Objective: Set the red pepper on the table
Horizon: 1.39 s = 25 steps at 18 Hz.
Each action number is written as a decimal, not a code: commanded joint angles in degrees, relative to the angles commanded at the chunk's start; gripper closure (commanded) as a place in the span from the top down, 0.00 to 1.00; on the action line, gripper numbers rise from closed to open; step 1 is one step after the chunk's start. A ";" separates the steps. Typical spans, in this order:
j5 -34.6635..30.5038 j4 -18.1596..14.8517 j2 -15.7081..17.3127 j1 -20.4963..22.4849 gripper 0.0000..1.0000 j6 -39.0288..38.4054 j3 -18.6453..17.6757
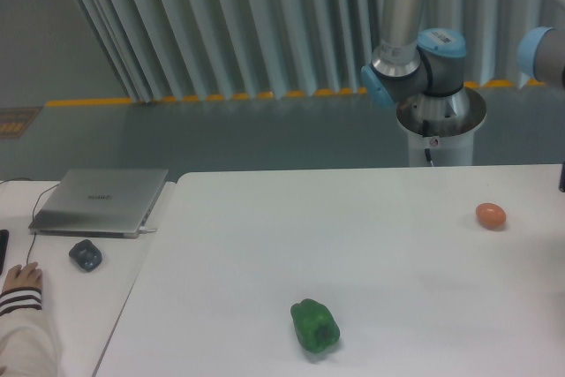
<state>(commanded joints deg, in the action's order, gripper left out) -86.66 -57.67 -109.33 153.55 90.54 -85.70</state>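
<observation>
The red pepper is out of view. The white table [353, 236] fills the lower right of the camera view. Of the arm I see only the base column [439, 125], the shoulder joints [415, 64] and a blue-capped joint [547, 52] at the right edge. The gripper has passed beyond the right edge of the frame; only a thin dark sliver shows there, too little to read.
A green bell pepper [315, 326] lies near the table's front edge. A small orange egg-shaped thing [490, 214] sits at the right. On the narrower left desk are a closed laptop [101, 200], a dark mouse [86, 255] and a person's hand [19, 282].
</observation>
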 joint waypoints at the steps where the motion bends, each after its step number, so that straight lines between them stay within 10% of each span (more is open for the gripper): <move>1: 0.00 0.18 -0.53 0.09 1.00 -1.05 0.44; 10: 0.09 9.58 -6.51 0.00 1.00 -13.27 6.59; 25: 0.00 13.63 -12.75 0.79 1.00 -14.60 12.75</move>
<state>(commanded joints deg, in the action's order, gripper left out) -86.66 -44.03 -122.08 154.34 75.94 -72.95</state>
